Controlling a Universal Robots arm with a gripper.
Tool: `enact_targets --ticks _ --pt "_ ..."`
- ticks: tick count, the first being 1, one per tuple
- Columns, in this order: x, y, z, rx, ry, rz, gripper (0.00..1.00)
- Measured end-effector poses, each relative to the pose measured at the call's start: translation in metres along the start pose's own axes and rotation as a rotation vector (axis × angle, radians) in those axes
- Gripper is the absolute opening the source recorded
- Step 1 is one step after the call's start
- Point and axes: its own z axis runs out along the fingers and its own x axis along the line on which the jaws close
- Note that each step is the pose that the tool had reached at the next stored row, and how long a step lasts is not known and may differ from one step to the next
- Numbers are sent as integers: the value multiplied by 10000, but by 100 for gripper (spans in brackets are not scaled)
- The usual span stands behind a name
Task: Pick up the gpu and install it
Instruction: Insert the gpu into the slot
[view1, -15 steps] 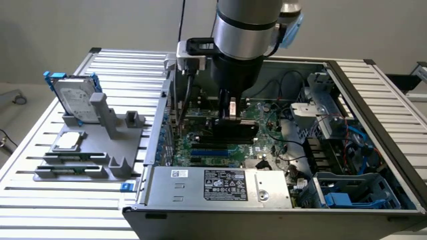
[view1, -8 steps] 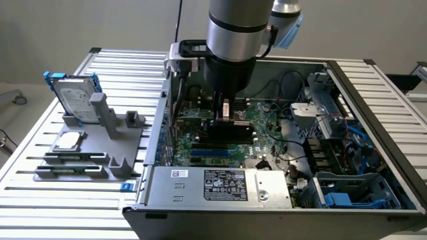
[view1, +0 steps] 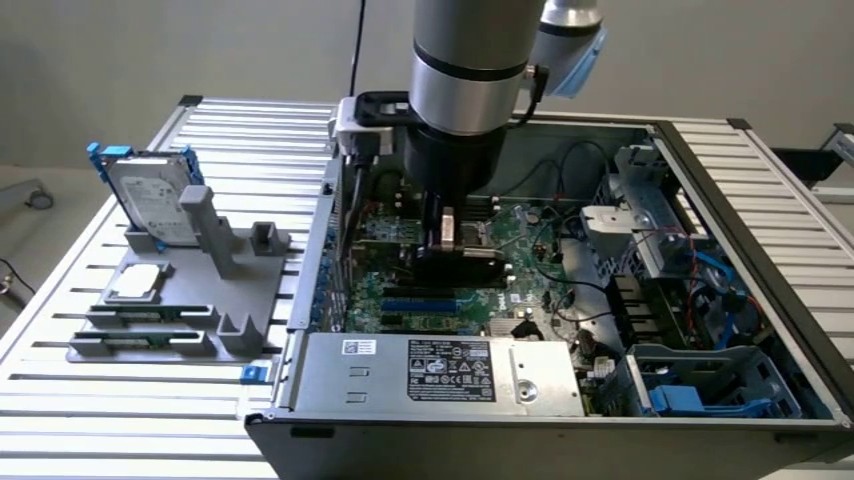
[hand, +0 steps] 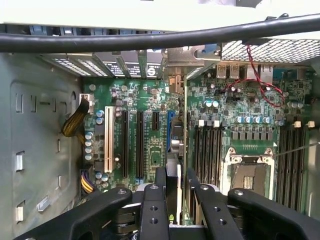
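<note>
The gpu (view1: 461, 268) stands on edge inside the open computer case (view1: 747, 230), low over the green motherboard (view1: 534, 260). My gripper (view1: 451, 238) reaches straight down into the case and is shut on it from above. In the wrist view the gpu (hand: 174, 167) shows edge-on between my two black fingers (hand: 160, 180). It runs from my gripper (hand: 176, 177) towards its silver bracket (hand: 190, 55) at the case's rear wall. It lies in line with the expansion slots (hand: 140, 145). Whether its edge sits in a slot is hidden.
A grey fixture (view1: 200, 300) on the exterior view's left carries a silver hard drive with blue rails (view1: 147, 195) and a small square processor (view1: 138, 282). Inside the case are the power supply (view1: 441, 370), drive bays (view1: 694, 390), loose cables and the CPU socket (hand: 248, 175). A black cable (hand: 150, 40) crosses the wrist view.
</note>
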Motion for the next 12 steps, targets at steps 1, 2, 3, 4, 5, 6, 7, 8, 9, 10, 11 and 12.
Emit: enact_targets --ticks 1,2,3,4,5,6,7,8,9,10,11,12 --pt "1 5 13 0 0 5 27" --pt "2 6 25 0 0 8 27" --pt "2 9 35 1 -1 11 27" --pt "3 12 43 2 -2 16 27" --pt "3 12 48 1 -1 20 27" --pt "4 12 54 2 -1 29 27" --pt "4 17 63 4 -3 49 27" --pt "4 24 74 5 -4 76 27" --pt "5 28 86 7 -6 99 27" --pt "6 31 97 8 -6 116 27" --pt "7 36 108 10 -8 138 27" --pt "7 41 120 12 -9 161 27"
